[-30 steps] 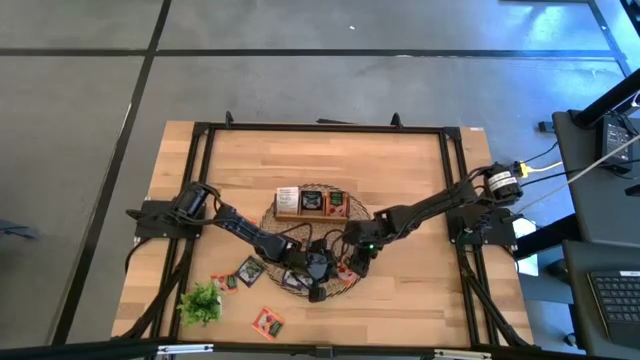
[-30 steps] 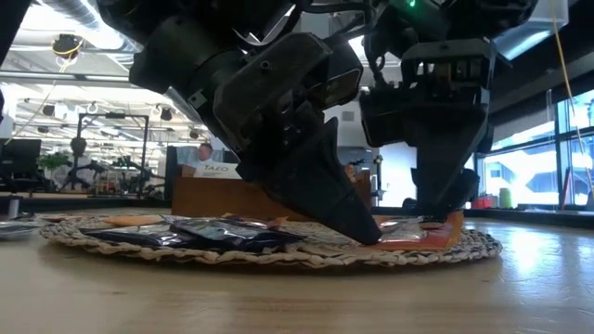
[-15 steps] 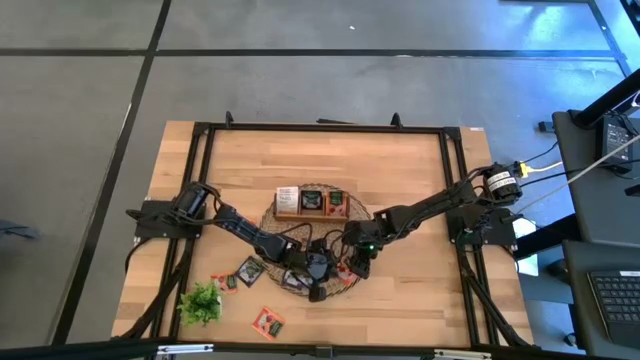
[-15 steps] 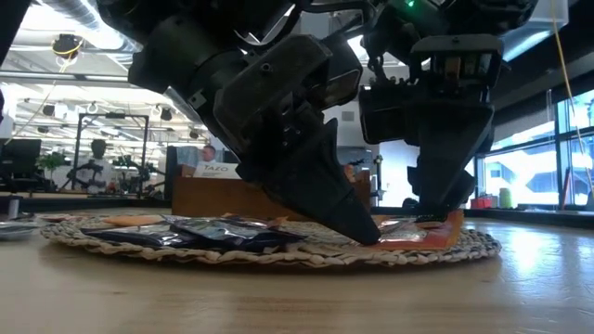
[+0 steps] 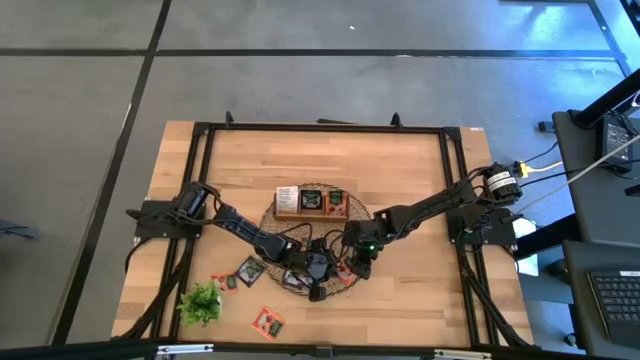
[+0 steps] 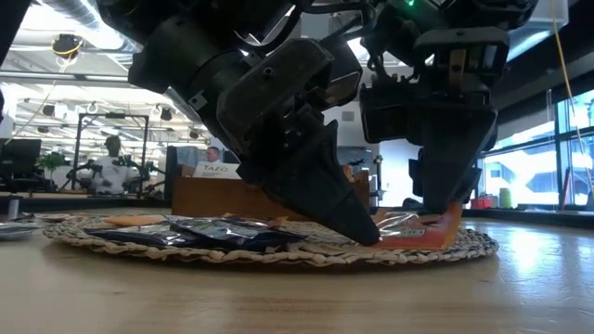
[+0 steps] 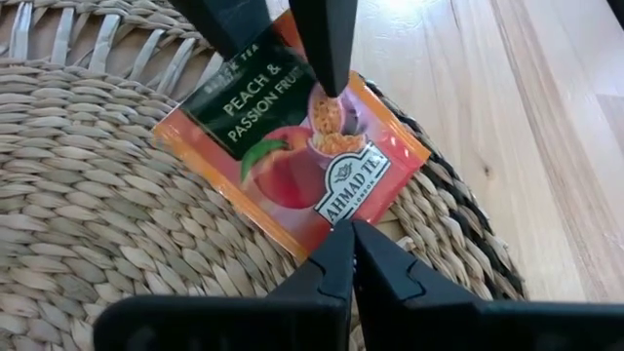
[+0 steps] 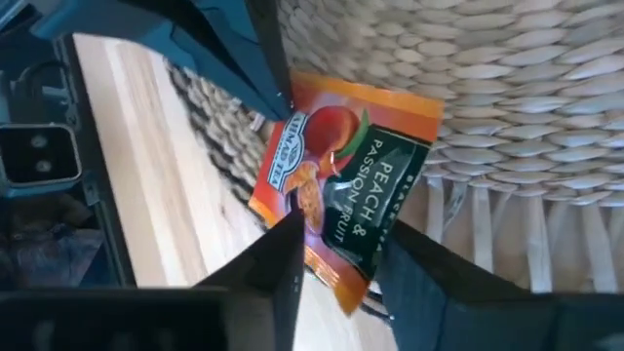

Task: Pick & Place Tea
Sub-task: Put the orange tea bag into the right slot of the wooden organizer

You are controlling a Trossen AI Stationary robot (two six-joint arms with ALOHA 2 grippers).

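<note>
Compared with a second ago, the right gripper (image 6: 444, 215) is seen narrowed onto the orange peach tea sachet (image 7: 292, 146), whose outer edge is now lifted off the round wicker mat (image 6: 278, 249); the fingers are still closing on that sachet. The left gripper (image 7: 343, 239) is unchanged: fingers pressed together, tip held at the sachet's near edge on the mat.

In the high view the sachet is largely hidden under both arms. Dark sachets (image 6: 218, 232) lie on the mat's other side.

A light wooden table (image 5: 400, 180) carries the mat and a wooden tray (image 5: 312, 203). An office with seated people is visible beyond.
</note>
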